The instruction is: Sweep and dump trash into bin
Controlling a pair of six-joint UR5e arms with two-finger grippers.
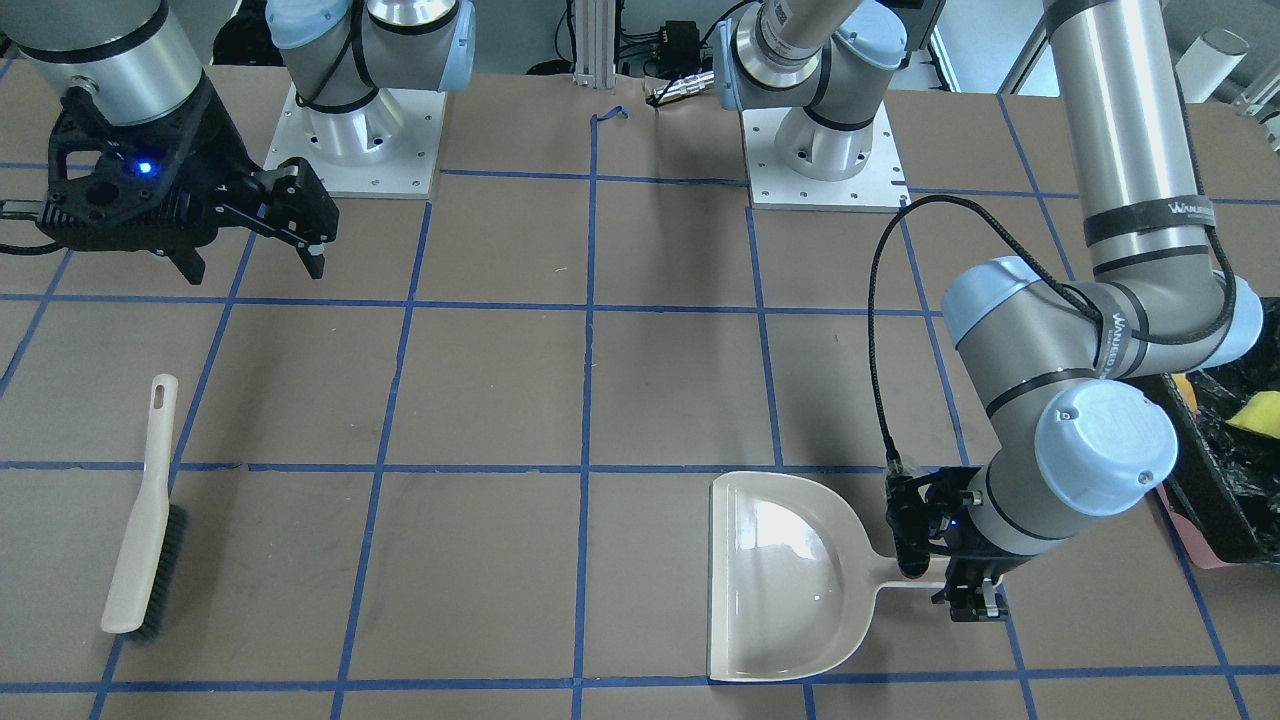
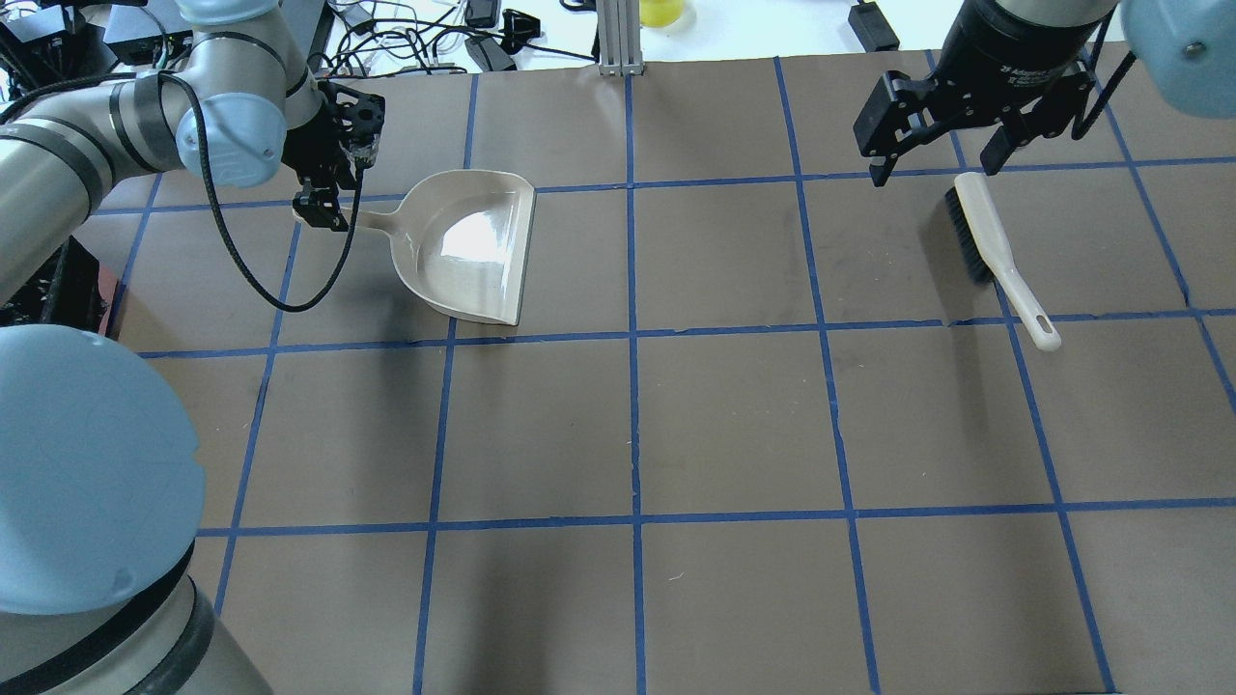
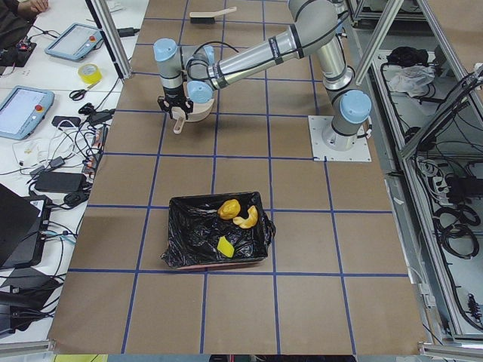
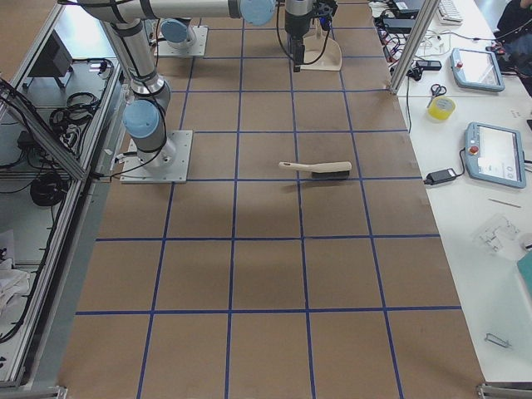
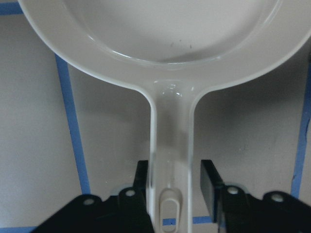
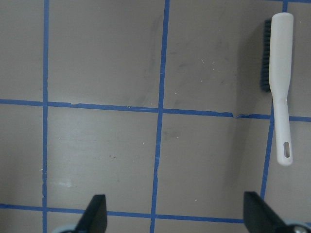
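The trash lies inside the bin [image 3: 189, 234], a pink box lined with a black bag: a golden-brown lump [image 3: 229, 209], a curved ring piece [image 3: 247, 219] and a yellow wedge [image 3: 225, 246]. The front view shows the bin [image 1: 1215, 500] at its right edge with the wedge [image 1: 1262, 412] in it. The beige dustpan [image 2: 473, 246] lies flat and empty on the table. My left gripper [image 5: 172, 182] hangs above its handle [image 5: 170, 141], jaws well apart. My right gripper [image 2: 935, 166] is open and empty, raised above the table.
A beige brush [image 2: 995, 256] with dark bristles lies on the table just below my right gripper; it also shows in the right wrist view [image 6: 279, 82]. Blue tape lines grid the brown table. Cables and tablets lie beyond the far table edge.
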